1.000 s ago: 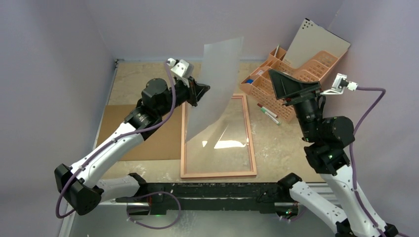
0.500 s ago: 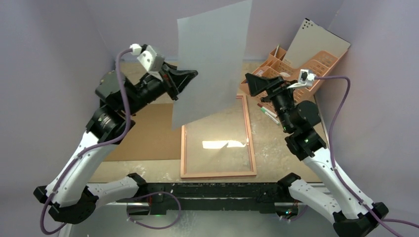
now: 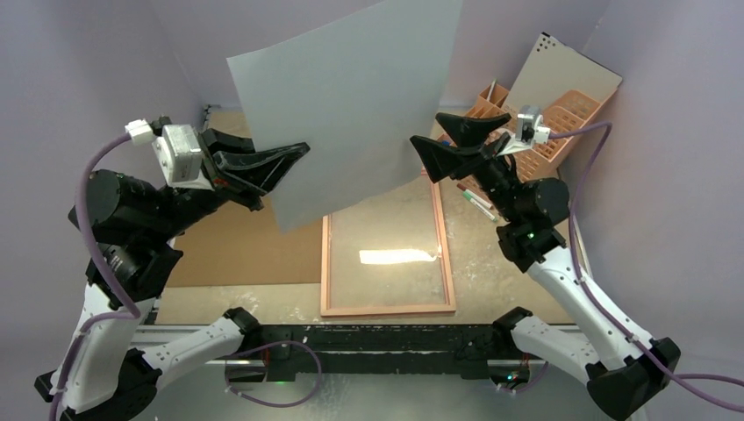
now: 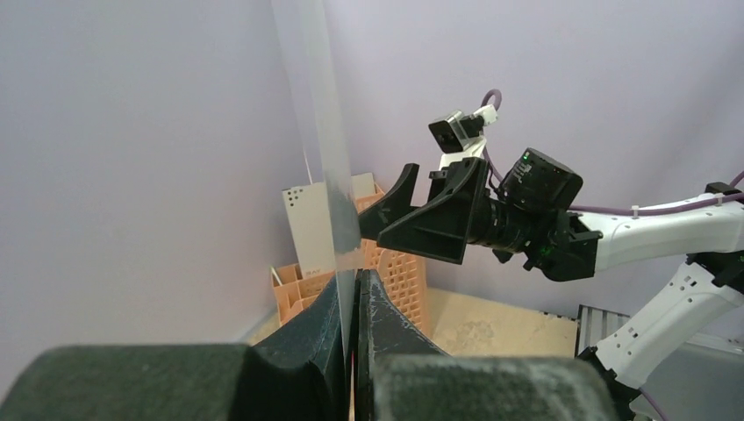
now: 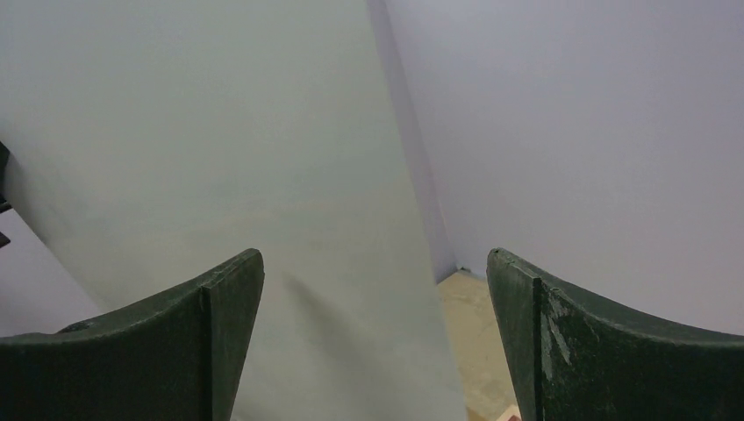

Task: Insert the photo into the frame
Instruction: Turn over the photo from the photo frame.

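My left gripper (image 3: pixel 294 154) is shut on the left edge of the photo (image 3: pixel 351 96) and holds it high in the air, its plain white back facing the top camera. In the left wrist view the photo (image 4: pixel 318 132) stands edge-on between my shut fingers (image 4: pixel 355 281). The frame (image 3: pixel 326 263) lies flat on the table below, pale peach-wood reverse up, with a light glare on its glass. My right gripper (image 3: pixel 430 140) is open beside the photo's right edge. In the right wrist view the photo (image 5: pixel 219 158) fills the left, with the open gripper (image 5: pixel 375 272) spanning its right edge.
A plain brown backing board (image 3: pixel 246 250) lies left of the frame. A peach plastic desk organiser (image 3: pixel 548 118) with a grey perforated board stands at the back right. Pens (image 3: pixel 478 203) lie on the table by it. Purple walls close in on three sides.
My left arm has lifted the photo higher and turned it broadside to the top camera. My right gripper has moved left up to the photo's right edge.
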Robot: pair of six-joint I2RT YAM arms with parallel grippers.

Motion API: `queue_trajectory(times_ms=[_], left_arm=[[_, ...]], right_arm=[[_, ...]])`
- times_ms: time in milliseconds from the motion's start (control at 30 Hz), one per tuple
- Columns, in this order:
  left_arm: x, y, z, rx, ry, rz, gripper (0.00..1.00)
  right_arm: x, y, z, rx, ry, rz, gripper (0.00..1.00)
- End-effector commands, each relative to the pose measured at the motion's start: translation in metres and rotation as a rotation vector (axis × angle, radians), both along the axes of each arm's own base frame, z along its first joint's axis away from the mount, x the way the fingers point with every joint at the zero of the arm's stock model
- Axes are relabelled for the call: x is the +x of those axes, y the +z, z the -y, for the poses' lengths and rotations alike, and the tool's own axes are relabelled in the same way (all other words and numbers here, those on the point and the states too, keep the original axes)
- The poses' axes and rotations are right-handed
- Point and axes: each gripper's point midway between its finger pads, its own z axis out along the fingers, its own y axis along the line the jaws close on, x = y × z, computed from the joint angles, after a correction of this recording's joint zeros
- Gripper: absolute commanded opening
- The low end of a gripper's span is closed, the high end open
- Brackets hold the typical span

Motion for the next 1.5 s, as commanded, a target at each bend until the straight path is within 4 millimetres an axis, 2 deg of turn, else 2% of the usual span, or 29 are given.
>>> queue_trajectory(times_ms=[0, 133, 267, 400, 467, 533, 667, 767, 867, 1000, 1133, 1233, 1300, 1467], left_arm=[[-0.013, 0.011, -0.008, -0.007, -0.005, 0.045, 0.0], [-0.011, 0.011, -0.012, -0.019, 0.02, 0.039, 0.0], [0.009, 0.013, -0.024, -0.081, 0.133, -0.03, 0.0], [0.042, 0.011, -0.06, -0.18, 0.383, -0.153, 0.0], [0.049, 0.01, -0.072, -0.206, 0.454, -0.175, 0.0], [0.049, 0.009, -0.074, -0.216, 0.461, -0.179, 0.0], [0.041, 0.012, -0.059, -0.192, 0.374, -0.155, 0.0], [0.029, 0.015, -0.048, -0.171, 0.284, -0.115, 0.0], [0.018, 0.018, -0.041, -0.157, 0.221, -0.09, 0.0], [0.016, 0.017, -0.041, -0.151, 0.217, -0.093, 0.0], [0.018, 0.016, -0.047, -0.157, 0.249, -0.104, 0.0], [0.023, 0.011, -0.052, -0.156, 0.286, -0.124, 0.0], [0.028, 0.003, -0.052, -0.141, 0.303, -0.147, 0.06], [0.038, -0.018, -0.052, -0.094, 0.345, -0.198, 0.3]], right_arm=[[-0.026, 0.04, -0.001, 0.005, 0.054, 0.194, 0.99], [-0.042, 0.042, -0.016, -0.057, 0.159, 0.268, 0.99], [-0.074, 0.038, -0.03, -0.12, 0.329, 0.36, 0.9], [-0.097, 0.032, -0.024, -0.089, 0.382, 0.403, 0.75], [-0.106, 0.031, -0.021, -0.072, 0.406, 0.412, 0.7], [-0.113, 0.032, -0.021, -0.069, 0.435, 0.417, 0.66], [-0.109, 0.039, -0.028, -0.09, 0.477, 0.376, 0.62], [-0.101, 0.041, -0.034, -0.098, 0.499, 0.338, 0.62], [-0.091, 0.041, -0.04, -0.1, 0.512, 0.289, 0.57], [-0.081, 0.045, -0.042, -0.08, 0.493, 0.25, 0.43], [-0.068, 0.039, -0.042, -0.056, 0.459, 0.175, 0.21], [-0.067, 0.032, -0.04, -0.045, 0.453, 0.147, 0.06], [-0.067, 0.027, -0.04, -0.04, 0.457, 0.122, 0.0], [-0.06, 0.01, -0.037, -0.023, 0.434, 0.005, 0.0]])
